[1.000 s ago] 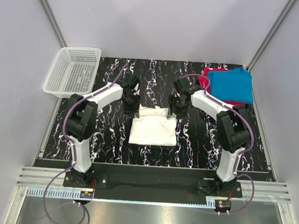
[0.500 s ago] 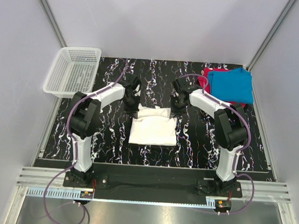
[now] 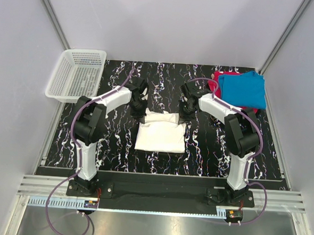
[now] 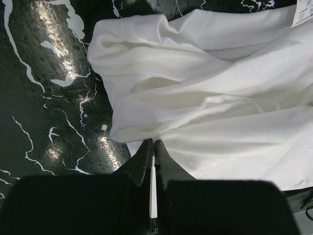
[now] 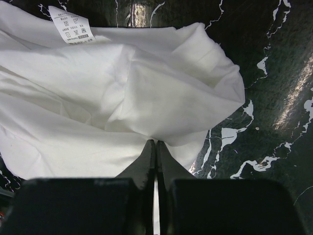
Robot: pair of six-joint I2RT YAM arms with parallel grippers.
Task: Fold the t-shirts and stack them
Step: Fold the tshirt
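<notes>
Two white t-shirt [image 3: 160,135] corners pinched, left claw [image 4: 152,147], right claw [image 5: 155,145], red tee [image 3: 219,76] mostly hidden

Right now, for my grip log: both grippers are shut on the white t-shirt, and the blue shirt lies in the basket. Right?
No: the top external view shows the blue shirt on the red shirt on the table, outside the basket. The rest stands.

White mesh basket [image 3: 78,78] at far-left corner, black marbled tabletop [image 3: 113,142]
</notes>
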